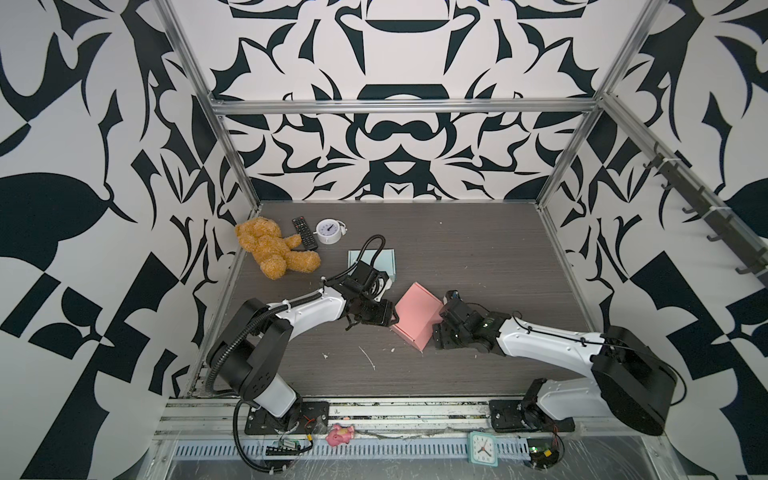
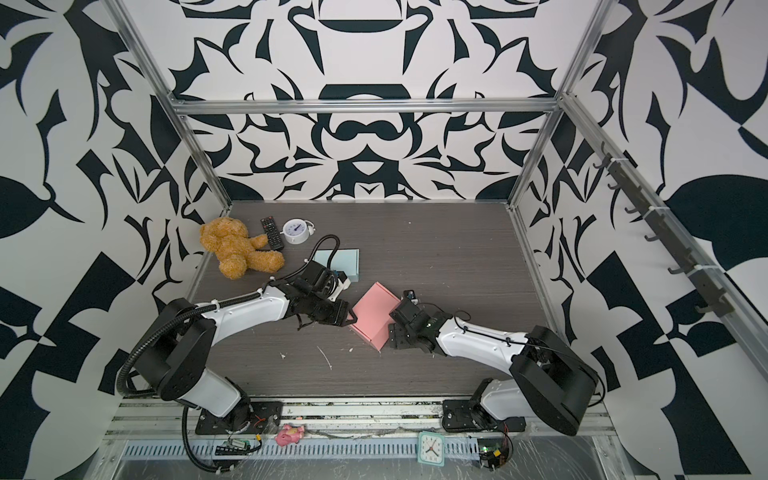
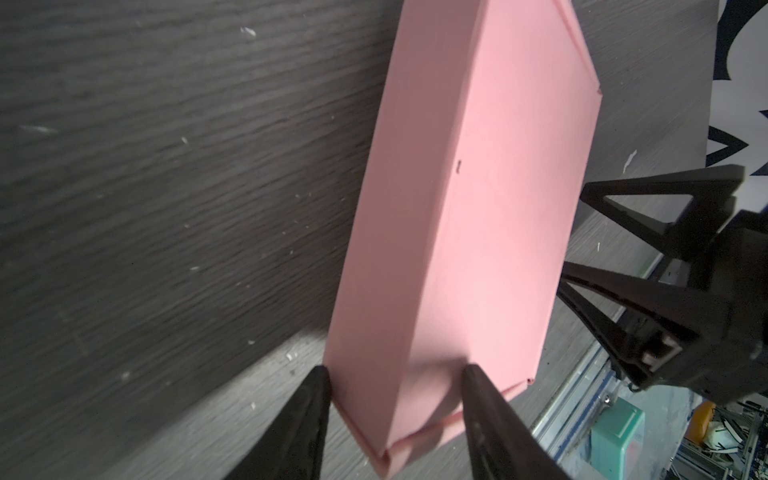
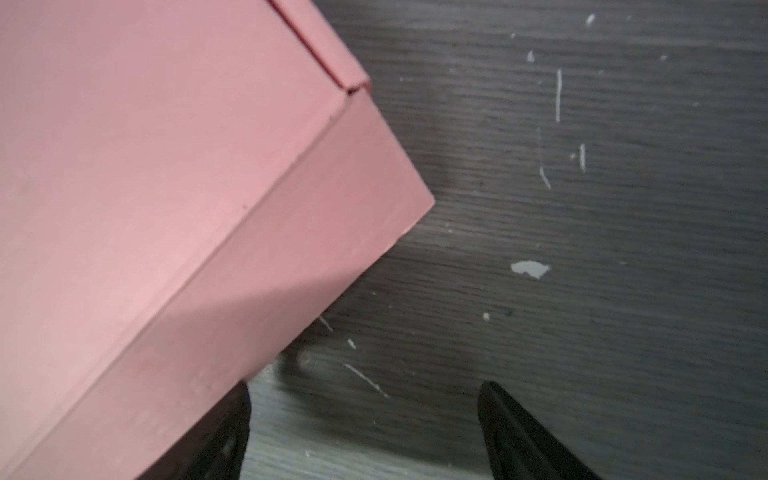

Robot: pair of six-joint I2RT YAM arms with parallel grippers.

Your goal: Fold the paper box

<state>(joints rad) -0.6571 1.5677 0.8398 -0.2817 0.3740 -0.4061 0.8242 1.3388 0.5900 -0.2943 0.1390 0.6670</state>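
Step in hand: late closing stage, by my reading. The pink box (image 1: 417, 316) (image 2: 373, 312) sits near the centre of both top views, a little below the middle, on the grey table (image 1: 478, 249), turned at an angle. Its lid lies down over the body and it reads as a closed flat carton.

- Left wrist view: at the lower edge of the frame the near end of the box (image 3: 457, 208) shows a lip that is not flush, standing slightly proud.
- Right wrist view: a thin seam shows at the box (image 4: 166, 166) corner, upper middle of the frame.

Left gripper (image 1: 392, 318) (image 3: 399, 374): about half open and clamped across the end of the box. One finger sits against the side wall down by the table, the other on the lid face.

Right gripper (image 1: 438, 330) (image 4: 365, 399): jaws wide, holding nothing. Only bare table lies between them. One finger sits at the box's lower side wall, bottom left of the right wrist frame. I cannot tell if it touches or is just beside it.

Next move, as a judgement: hold the left pinch steady as an anchor. Bring the free right gripper onto the lid edge or the proud lip and press it home.
- Risk: thin card, so a sideways shove would slide the box or crease it.

Teddy bear (image 1: 274, 249), remote (image 1: 304, 234) and white clock (image 1: 328, 232) lie upper left, well apart.
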